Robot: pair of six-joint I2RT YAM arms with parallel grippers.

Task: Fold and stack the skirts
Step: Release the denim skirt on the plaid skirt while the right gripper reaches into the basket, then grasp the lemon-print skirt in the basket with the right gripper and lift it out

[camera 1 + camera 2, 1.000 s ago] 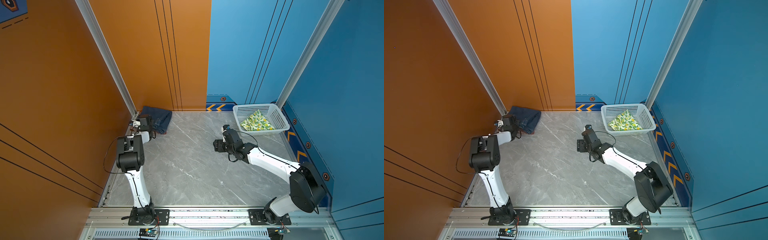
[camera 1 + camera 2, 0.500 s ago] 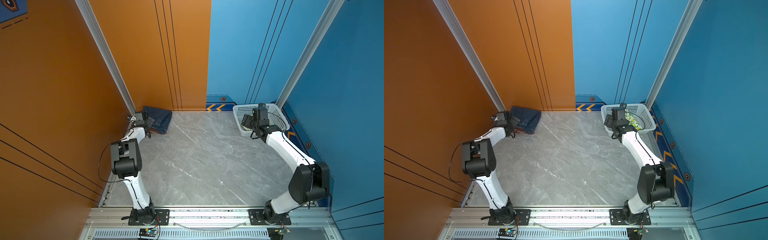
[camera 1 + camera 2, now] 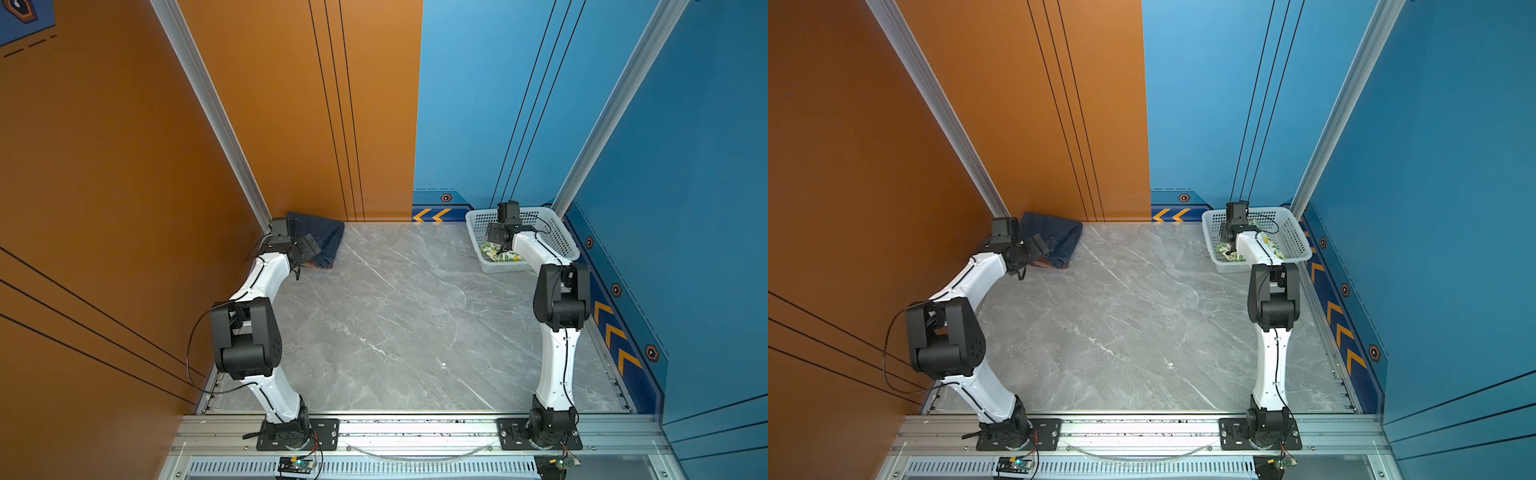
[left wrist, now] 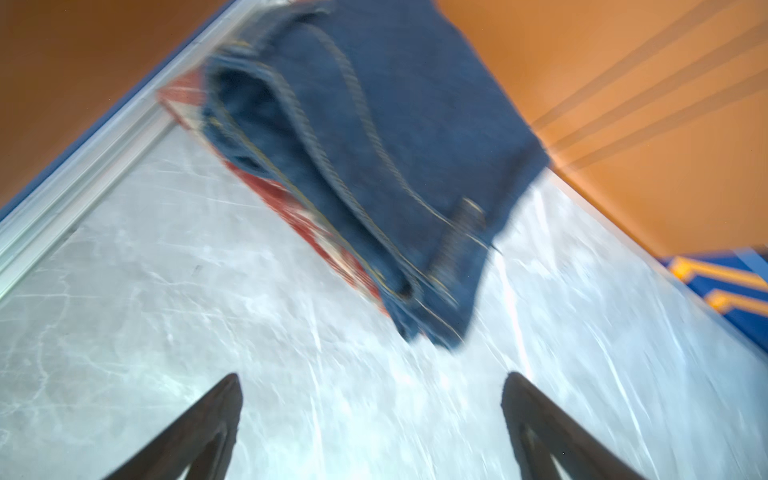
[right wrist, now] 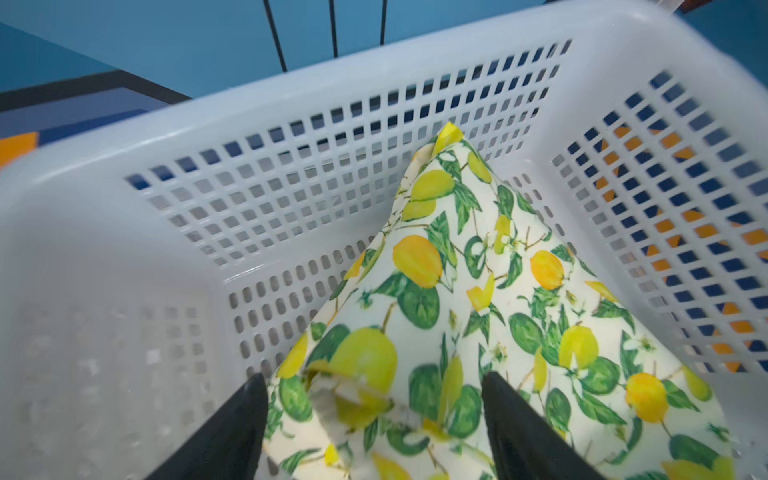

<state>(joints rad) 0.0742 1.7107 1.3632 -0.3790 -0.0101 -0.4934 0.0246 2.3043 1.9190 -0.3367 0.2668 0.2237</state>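
Inside the basket (image 5: 374, 124), right tool (image 5: 372, 376) spread astride lemon skirt (image 5: 478, 291); left tool (image 4: 372, 375) spread near denim skirt (image 4: 395, 104).

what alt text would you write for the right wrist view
A white lemon-print skirt lies crumpled in a white perforated basket, with a blue wall behind. The right gripper is open, straddling a raised fold of the cloth.

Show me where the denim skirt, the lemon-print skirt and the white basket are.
denim skirt (image 3: 326, 237): in a top view, on the middle of its folded cloth.
lemon-print skirt (image 5: 478, 299): in the right wrist view, on the middle of the printed cloth.
white basket (image 5: 332, 166): in the right wrist view, on its perforated wall.
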